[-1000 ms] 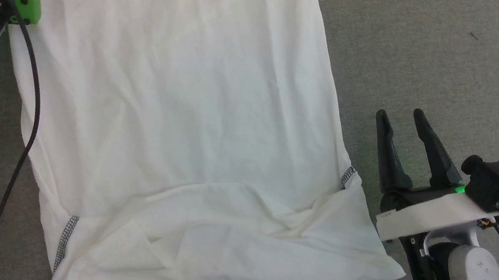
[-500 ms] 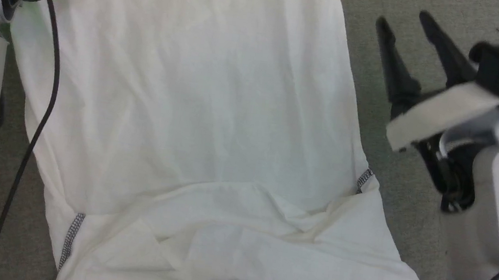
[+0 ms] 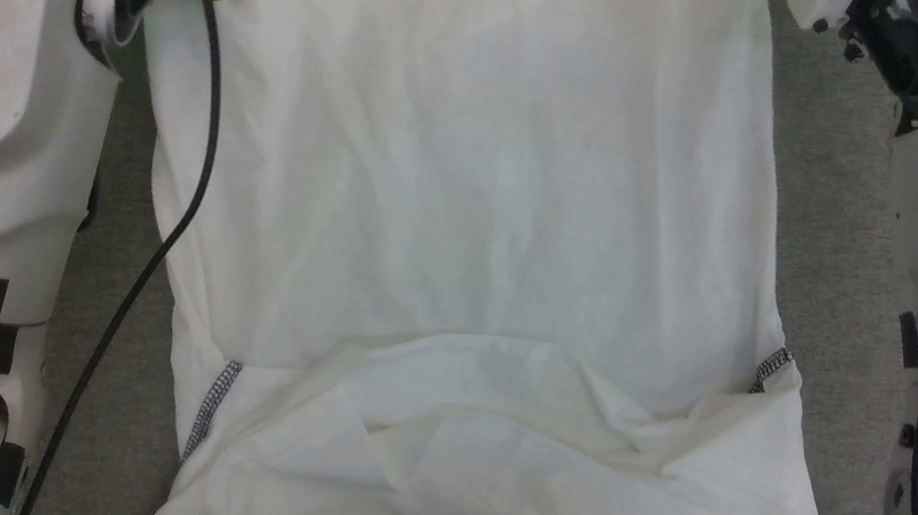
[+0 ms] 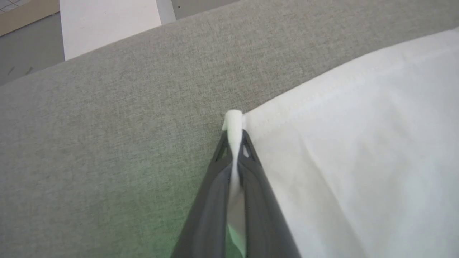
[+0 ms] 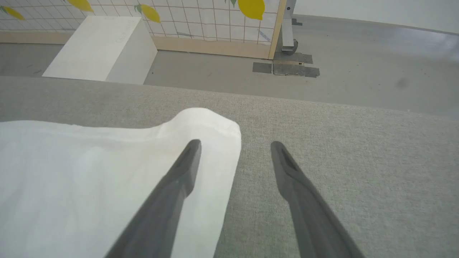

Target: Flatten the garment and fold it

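Observation:
The garment (image 3: 477,189), a white T-shirt, lies spread on the grey fabric surface, its body running up the head view and a folded-over sleeve part with grey zigzag seams (image 3: 209,402) near the bottom. In the left wrist view my left gripper (image 4: 233,134) is shut on the garment's (image 4: 358,143) hem corner, a pinch of white cloth standing up between the tips. In the right wrist view my right gripper (image 5: 235,145) stands open astride the other hem corner of the garment (image 5: 200,122), one finger over the cloth, the other over bare surface.
The grey cushioned surface (image 3: 841,255) borders the shirt on both sides. My pale forearms (image 3: 1,100) flank it, with a black cable (image 3: 196,170) across the left edge. Past the surface's far edge is a white box (image 5: 96,50) on the floor and a tiled panel (image 5: 200,18).
The head camera has tilted, sliding the picture. My left gripper has closed on the hem corner. My right arm has reached forward past the view's top edge, still open.

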You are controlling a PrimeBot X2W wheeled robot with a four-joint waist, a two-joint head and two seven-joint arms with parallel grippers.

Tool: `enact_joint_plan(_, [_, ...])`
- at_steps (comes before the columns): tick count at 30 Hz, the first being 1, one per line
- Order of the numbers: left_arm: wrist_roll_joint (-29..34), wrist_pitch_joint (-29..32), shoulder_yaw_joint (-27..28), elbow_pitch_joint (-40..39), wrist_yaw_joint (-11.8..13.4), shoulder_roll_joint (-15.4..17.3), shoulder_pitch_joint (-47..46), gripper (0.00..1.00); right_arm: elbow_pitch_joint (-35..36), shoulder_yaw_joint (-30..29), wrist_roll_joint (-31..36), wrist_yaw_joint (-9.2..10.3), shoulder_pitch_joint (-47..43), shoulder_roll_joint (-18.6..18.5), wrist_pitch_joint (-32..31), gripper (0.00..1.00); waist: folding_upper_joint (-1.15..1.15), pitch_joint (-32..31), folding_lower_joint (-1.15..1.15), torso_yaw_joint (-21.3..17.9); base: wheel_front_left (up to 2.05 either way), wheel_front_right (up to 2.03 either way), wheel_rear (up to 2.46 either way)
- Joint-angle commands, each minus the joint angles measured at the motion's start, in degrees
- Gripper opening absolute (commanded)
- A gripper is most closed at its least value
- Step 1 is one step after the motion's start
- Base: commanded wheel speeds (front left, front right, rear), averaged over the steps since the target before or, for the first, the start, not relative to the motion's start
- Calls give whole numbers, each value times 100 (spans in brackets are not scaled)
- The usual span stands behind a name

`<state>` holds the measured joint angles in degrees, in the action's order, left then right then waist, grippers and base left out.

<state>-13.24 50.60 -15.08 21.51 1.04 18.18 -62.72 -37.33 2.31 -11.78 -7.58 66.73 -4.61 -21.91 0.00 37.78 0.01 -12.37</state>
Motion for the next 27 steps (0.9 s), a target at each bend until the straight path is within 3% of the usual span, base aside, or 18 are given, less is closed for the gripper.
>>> enact_joint_plan(1, [-51, -19, -65, 159, -46, -45, 36, 0, -196, -66, 119, 9, 230, -3, -94, 100, 0, 114, -1, 249, 0, 0, 0])
enact_joint_plan(14, [-107, -540, -282, 370, -237, -280, -316, 0, -1510, -266, 838, 9, 1163, -178, -1928, 100, 0, 347, -1, 547, 0, 0, 0])
enact_joint_plan(15, [-103, -577, -296, 381, -248, -281, -332, 0, -1557, -291, 864, 9, 1170, -184, -2059, 57, 0, 357, -1, 553, 0, 0, 0])
enact_joint_plan(16, [-98, -625, -311, 393, -259, -281, -349, 0, -1606, -306, 891, 9, 1173, -185, -2229, 23, 0, 367, -1, 555, 0, 0, 0])
enact_joint_plan(17, [-94, -670, -319, 401, -267, -277, -362, 0, -1629, -314, 908, 9, 1174, -188, -2349, 0, 0, 374, -1, 553, 0, 0, 0])
enact_joint_plan(21, [10, -1109, -338, 386, -268, -199, -469, 0, -1459, -306, 982, 9, 1180, -242, -2392, 0, 0, 394, -1, 514, 0, 0, 0])
enact_joint_plan(24, [253, -1676, -371, 373, -170, -72, -630, 0, -1181, -329, 1159, 9, 1186, -342, -1990, 0, 0, 384, -1, 460, 0, 0, 0])
enact_joint_plan(25, [470, -2342, -358, 381, -3, -1, -855, 0, -924, -426, 1308, 9, 1268, -378, -1500, 0, 0, 410, -1, 401, 0, 0, 0])
enact_joint_plan(27, [581, -2779, -354, 432, 100, 5, -1012, 0, -802, -506, 1389, 9, 1333, -377, -1193, 0, 0, 422, -1, 374, 0, 0, 0])
